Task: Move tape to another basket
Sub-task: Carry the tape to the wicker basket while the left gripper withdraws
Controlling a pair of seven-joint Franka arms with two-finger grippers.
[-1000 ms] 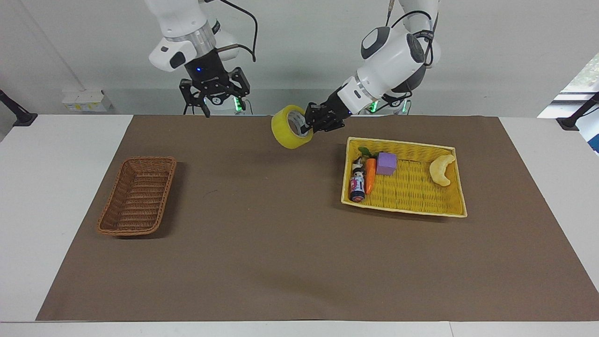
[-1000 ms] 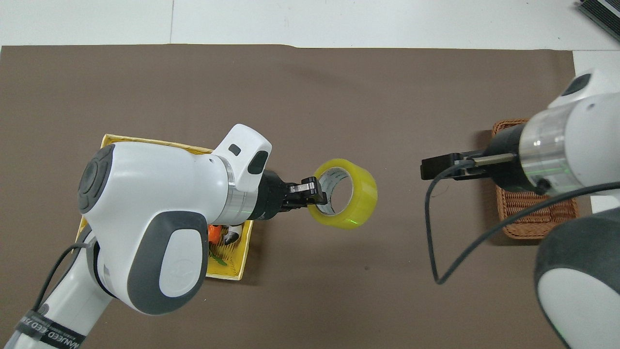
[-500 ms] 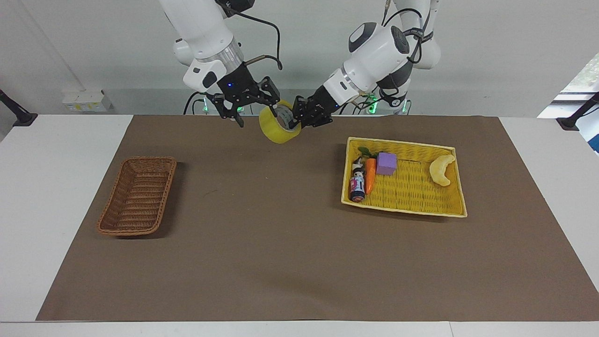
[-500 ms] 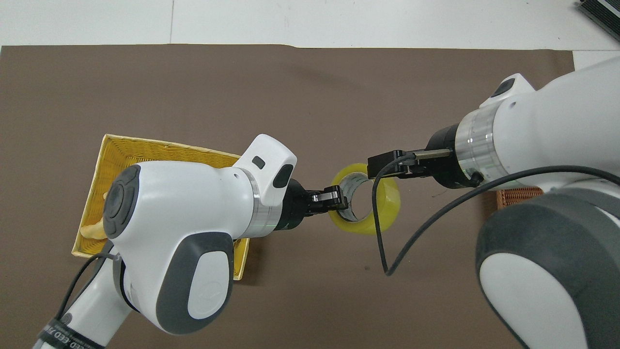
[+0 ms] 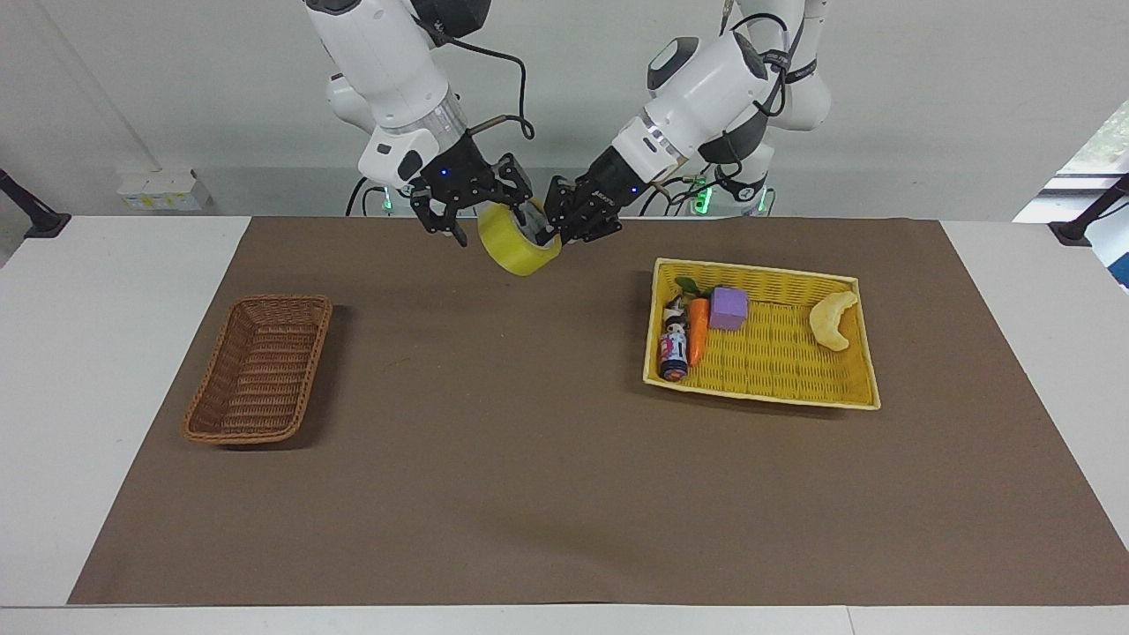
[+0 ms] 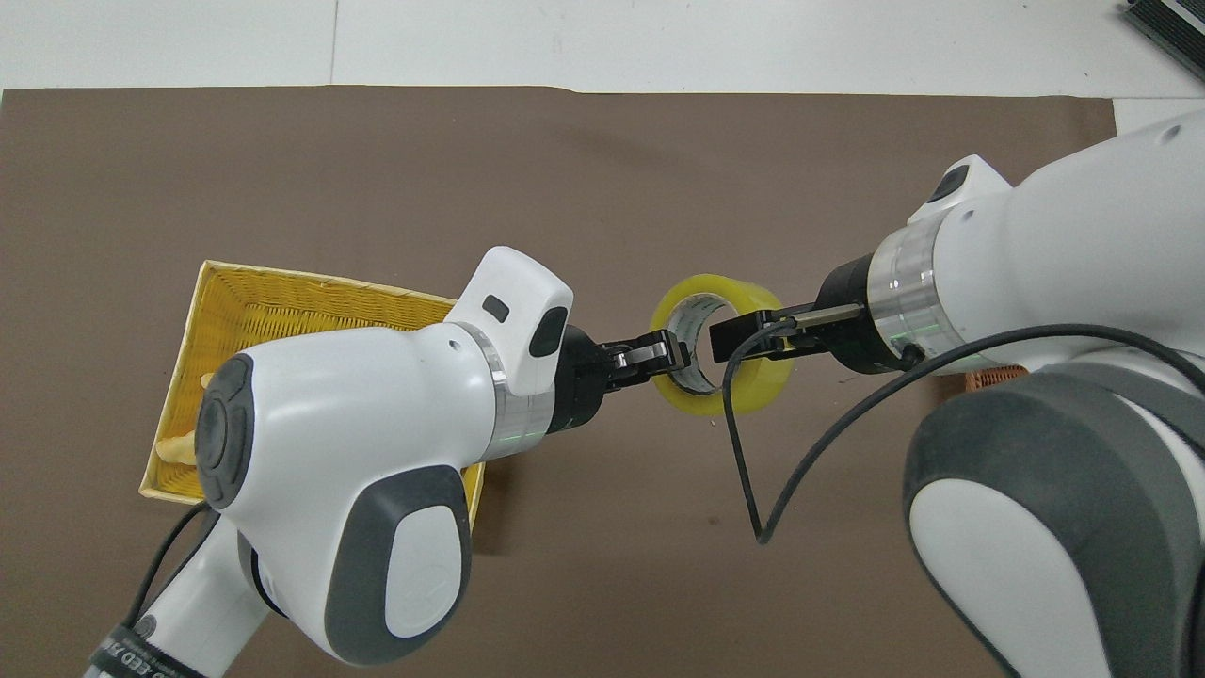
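Up over the counter, about midway along it, the tape (image 5: pixel 519 249) hangs in the air; left end effector (image 5: pixel 551 231) is pinching its rim, one finger inside the core; right end effector (image 5: pixel 476 219) is at the roll's other side, can't tell if its fingers have closed on it. Brown basket (image 5: pixel 261 368) sits near the right arm's end of the counter; yellow basket (image 5: pixel 851 345) with toys toward the left arm's end.

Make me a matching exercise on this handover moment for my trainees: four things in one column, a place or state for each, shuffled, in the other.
Things:
1. tape
2. brown basket
3. purple block
4. left gripper

Places or states:
A. in the yellow basket
B. empty, toward the right arm's end of the table
C. shut on the roll's wall
D. in the air between both grippers

Pairs: 1-D, 2-B, 3-A, 4-C
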